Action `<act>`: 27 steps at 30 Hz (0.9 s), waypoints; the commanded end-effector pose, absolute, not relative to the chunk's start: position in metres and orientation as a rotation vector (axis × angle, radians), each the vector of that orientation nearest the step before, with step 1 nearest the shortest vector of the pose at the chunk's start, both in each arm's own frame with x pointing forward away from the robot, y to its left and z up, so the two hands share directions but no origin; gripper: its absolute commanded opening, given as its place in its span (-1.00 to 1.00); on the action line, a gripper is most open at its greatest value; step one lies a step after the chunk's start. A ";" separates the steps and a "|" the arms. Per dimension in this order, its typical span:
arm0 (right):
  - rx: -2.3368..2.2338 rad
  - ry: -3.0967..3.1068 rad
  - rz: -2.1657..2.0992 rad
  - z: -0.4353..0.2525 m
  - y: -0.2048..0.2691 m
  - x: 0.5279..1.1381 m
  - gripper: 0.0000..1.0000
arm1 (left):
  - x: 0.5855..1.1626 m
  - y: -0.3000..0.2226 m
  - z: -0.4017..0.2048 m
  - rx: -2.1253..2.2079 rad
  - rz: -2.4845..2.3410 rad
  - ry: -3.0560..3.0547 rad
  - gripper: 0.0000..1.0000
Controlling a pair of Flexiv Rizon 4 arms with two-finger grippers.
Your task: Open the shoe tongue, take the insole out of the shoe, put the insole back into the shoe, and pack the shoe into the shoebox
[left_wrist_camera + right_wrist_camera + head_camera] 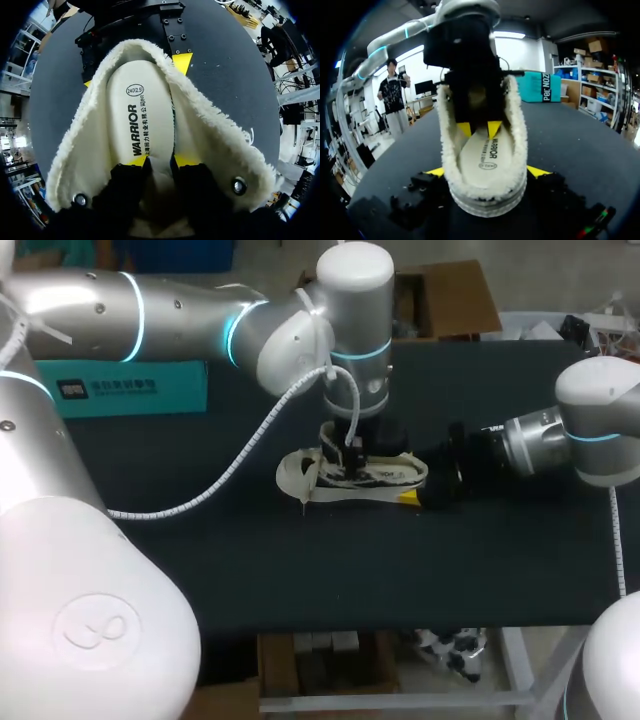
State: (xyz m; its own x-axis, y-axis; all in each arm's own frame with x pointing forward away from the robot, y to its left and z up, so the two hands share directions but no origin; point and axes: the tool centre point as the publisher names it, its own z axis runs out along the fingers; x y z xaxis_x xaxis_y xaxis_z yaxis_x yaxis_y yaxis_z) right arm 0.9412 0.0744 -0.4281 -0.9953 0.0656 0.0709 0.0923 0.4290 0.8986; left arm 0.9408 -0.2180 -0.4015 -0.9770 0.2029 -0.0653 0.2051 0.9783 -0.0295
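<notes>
The insole is lying inside the shoe with its printed face up. The shoe is sitting on its sole near the middle of the desk. Our left hand is reaching down into the shoe's opening from above. Its two yellow tips are standing close together with a strip of the insole between them. We are reading that as not yet clamped on the insole, with one tip on its top face and the other at its side edge against the fleece lining. Our right hand is gripping the shoe at the heel, one yellow tip pressing on each side of the sole. The teal shoebox is sitting well apart from the shoe, off past its toe end.

We are judging this to be the insole step, most likely the pull-out, with packing not yet begun. To do it well, we are aiming to pinch the edge and lift it up and back toward the heel. Peeling the insole along its length is safer than yanking it straight up, since its toe end is probably tucked under the upper. We are wanting a firm heel grip from the right hand so the shoe is not rising with the insole. We are also watching that the left tips are catching only insole, because snagged fleece would be dragging the whole shoe.
</notes>
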 end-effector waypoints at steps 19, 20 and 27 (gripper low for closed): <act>-0.141 -2.629 -1.662 -0.433 0.074 0.942 -1.00 | 1.019 -0.231 -0.529 0.236 -0.030 2.813 -1.00; -0.141 -2.629 -1.662 -0.433 0.074 0.942 -1.00 | 1.020 -0.231 -0.526 0.235 -0.031 2.813 -1.00; -0.141 -2.629 -1.662 -0.433 0.074 0.942 -1.00 | 1.013 -0.230 -0.480 0.274 -0.125 2.846 -1.00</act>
State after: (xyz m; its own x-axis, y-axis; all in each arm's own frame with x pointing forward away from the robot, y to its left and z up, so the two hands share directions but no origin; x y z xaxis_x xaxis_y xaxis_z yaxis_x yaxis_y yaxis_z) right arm 0.9455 0.0720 -0.4277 -0.9950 0.0703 0.0703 0.0938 0.4286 0.8986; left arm 0.9658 -0.2240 -0.3935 -0.9402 0.1671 -0.2969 0.1820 0.9830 -0.0230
